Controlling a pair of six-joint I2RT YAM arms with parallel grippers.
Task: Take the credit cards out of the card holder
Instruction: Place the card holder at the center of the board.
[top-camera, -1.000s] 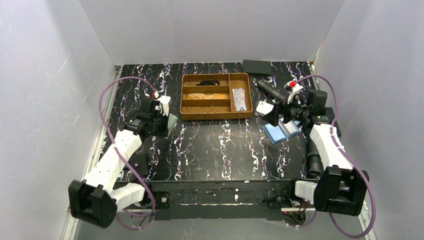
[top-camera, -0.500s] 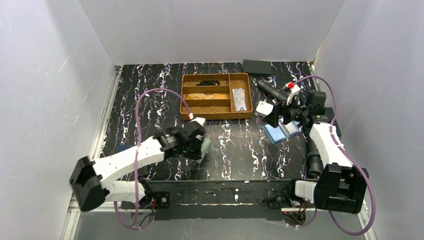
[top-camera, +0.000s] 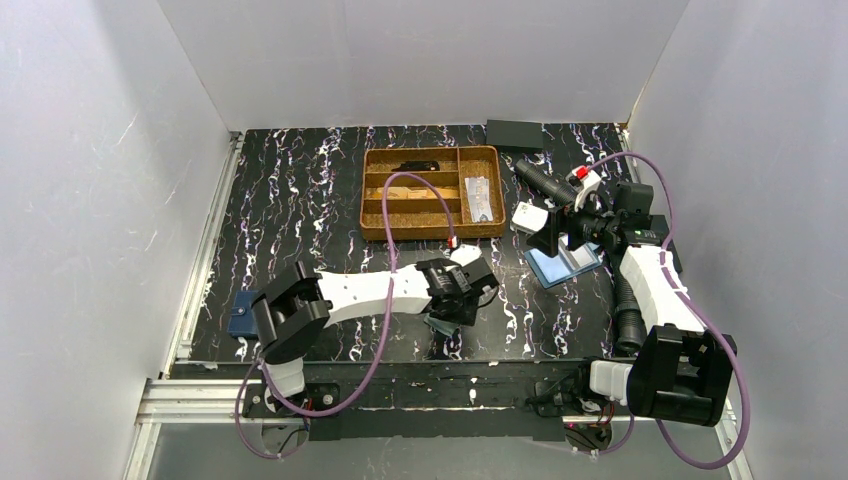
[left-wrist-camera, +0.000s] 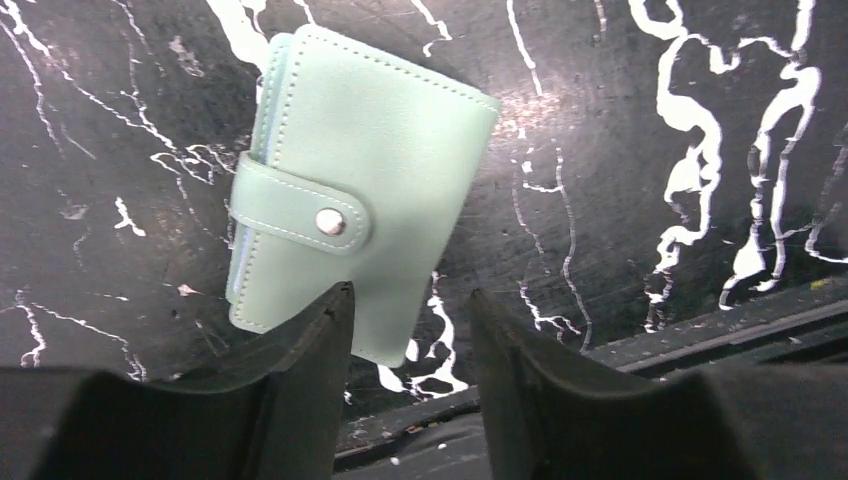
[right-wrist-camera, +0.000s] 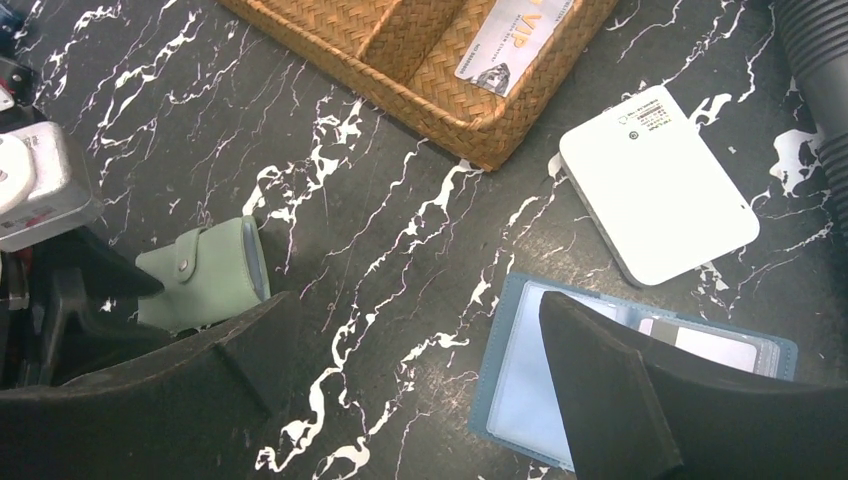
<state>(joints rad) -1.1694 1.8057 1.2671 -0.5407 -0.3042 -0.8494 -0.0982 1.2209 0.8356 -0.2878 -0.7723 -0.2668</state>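
**Left gripper** (left-wrist-camera: 410, 293): fingers parted and not clamped on anything. It hangs low over the table (left-wrist-camera: 620, 100), near the front edge at about mid-width.

**Card holder** (left-wrist-camera: 380, 160): lies flat on the table directly ahead of those fingers. It is folded shut with the strap tab snapped over the cover (its near corner shows in the gap between the fingers; contact cannot be determined).

**Right gripper** (right-wrist-camera: 415, 300): fingers spread wide, gripping nothing, poised above a blue holder (right-wrist-camera: 530, 390) that lies open with its clear panels up.

**White box** (right-wrist-camera: 655, 185): just beside the blue holder.

**Woven tray** (right-wrist-camera: 470, 130): farther back, with a pale card (right-wrist-camera: 510, 40) in its end compartment.
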